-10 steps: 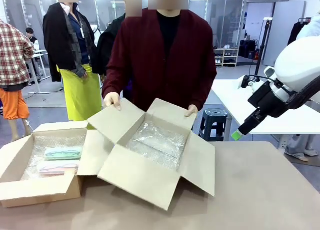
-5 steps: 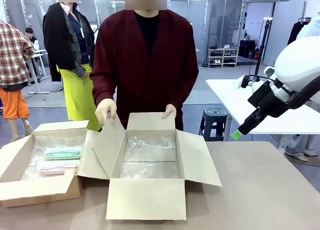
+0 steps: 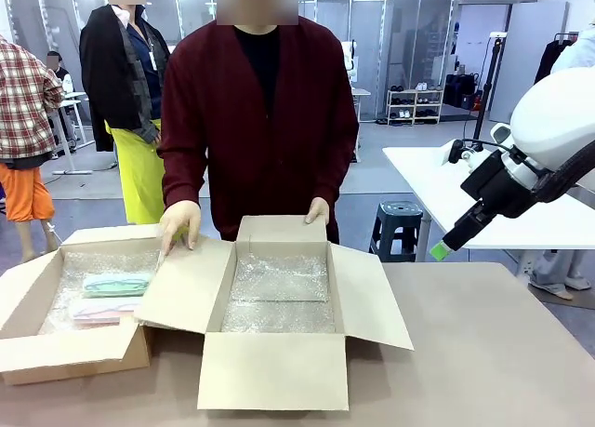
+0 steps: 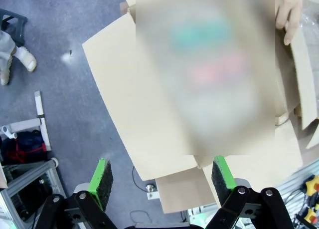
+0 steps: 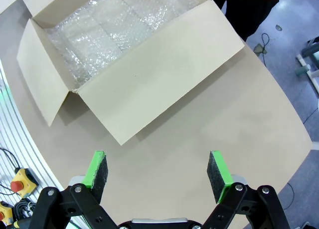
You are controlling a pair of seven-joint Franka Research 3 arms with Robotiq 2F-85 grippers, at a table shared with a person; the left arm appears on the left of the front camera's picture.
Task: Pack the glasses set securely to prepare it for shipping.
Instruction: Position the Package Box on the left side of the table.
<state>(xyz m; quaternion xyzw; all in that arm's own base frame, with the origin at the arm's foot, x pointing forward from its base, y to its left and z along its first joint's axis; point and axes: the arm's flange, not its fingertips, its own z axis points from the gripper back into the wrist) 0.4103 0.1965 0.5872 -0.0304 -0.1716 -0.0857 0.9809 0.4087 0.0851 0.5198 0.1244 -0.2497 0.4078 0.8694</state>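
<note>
while the person is standing at the far side of the pale wooden table [image 3: 483, 353], both of their hands are resting on the open brown cardboard box in the middle [image 3: 279, 371], one hand [image 3: 178, 224] on its left flap and the other [image 3: 317, 209] on its rear flap, probably to keep the flaps spread for loading. a clear bubble wrap lining [image 3: 279, 292] is covering that box's floor, with nothing else inside. the glasses set is lying in the second open cardboard box on the left [image 3: 56, 353], also on bubble wrap: the mint green oblong case [image 3: 116, 284] beside the translucent pink oblong case [image 3: 110, 310]. the right gripper [image 5: 158, 175] is hovering spread and empty above the table near the middle box. the left gripper [image 4: 162, 176] is hanging spread and empty beside the left box.
</note>
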